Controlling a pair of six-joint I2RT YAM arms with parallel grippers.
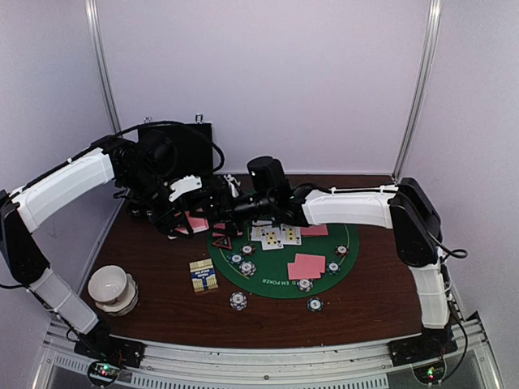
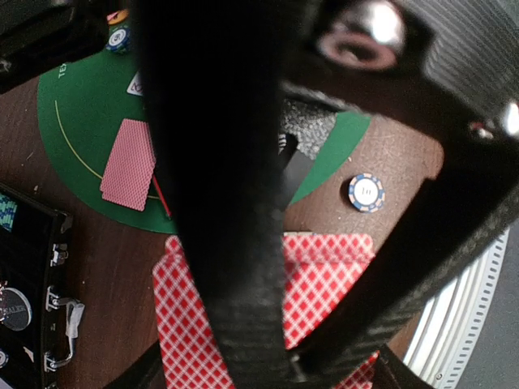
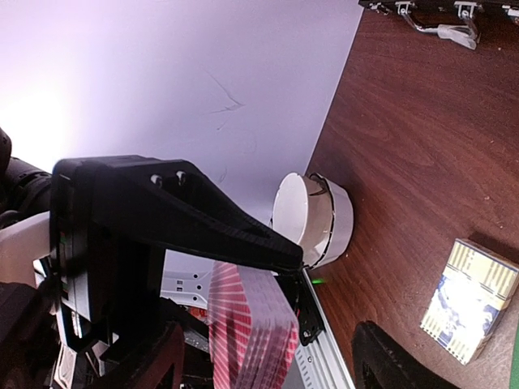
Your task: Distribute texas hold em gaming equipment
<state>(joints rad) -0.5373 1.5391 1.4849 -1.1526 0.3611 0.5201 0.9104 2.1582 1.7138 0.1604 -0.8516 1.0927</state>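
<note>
Left gripper (image 1: 199, 217) is clamped on the card deck (image 3: 243, 324), so close your wide-open right gripper (image 3: 269, 331) on just the top card.

Black latched case (image 1: 199, 142) at back, patterned card box (image 1: 203, 275), stacked white bowls (image 1: 112, 289) front-left

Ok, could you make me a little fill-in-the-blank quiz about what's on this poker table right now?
1. The round poker mat is coloured ___.
2. The left arm's jaws are shut on a deck of ___.
3. The white bowls stand near the ___ arm's base.
4. The hard case with metal latches is coloured ___.
Missing words: green; cards; left; black.
</note>
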